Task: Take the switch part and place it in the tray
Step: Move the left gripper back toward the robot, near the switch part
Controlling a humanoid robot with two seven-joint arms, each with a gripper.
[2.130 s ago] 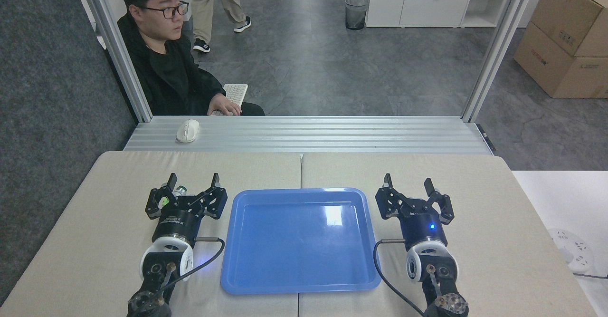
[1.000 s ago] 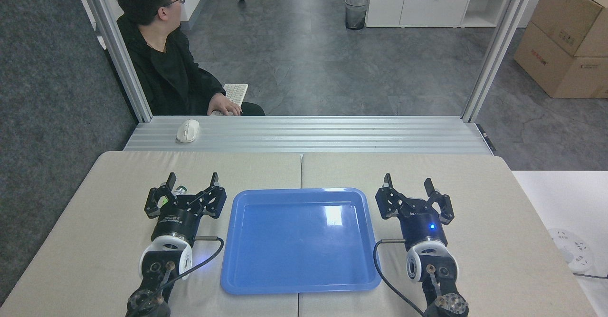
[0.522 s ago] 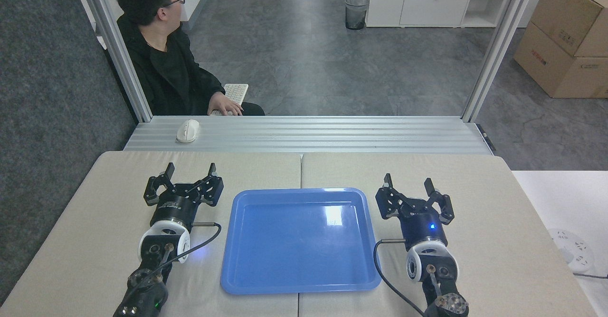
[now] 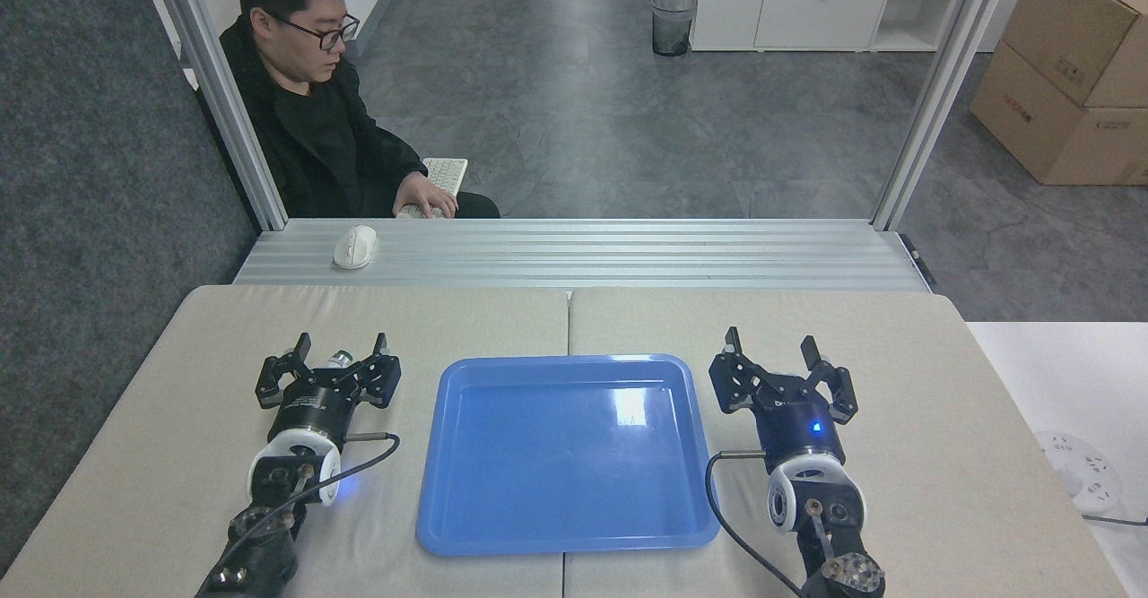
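Empty tray (image 4: 565,540) nearest. Left pincer (image 4: 339,348) spread wide, held well above switch part (image 4: 338,359) on surface (image 4: 134,455), not gripping. Right pincer (image 4: 771,343) released, idle. Part likely light, rigid, slick metal end; grab whitish body.

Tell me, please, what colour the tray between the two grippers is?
Glossy blue: the tray, seen in the head view, the only one.

Most of the switch part (image 4: 340,359) is hidden behind the left gripper (image 4: 339,347); only its silver end shows between the spread fingers. Beyond it, the person's (image 4: 309,114) legs are hidden by the metal ledge (image 4: 583,253).
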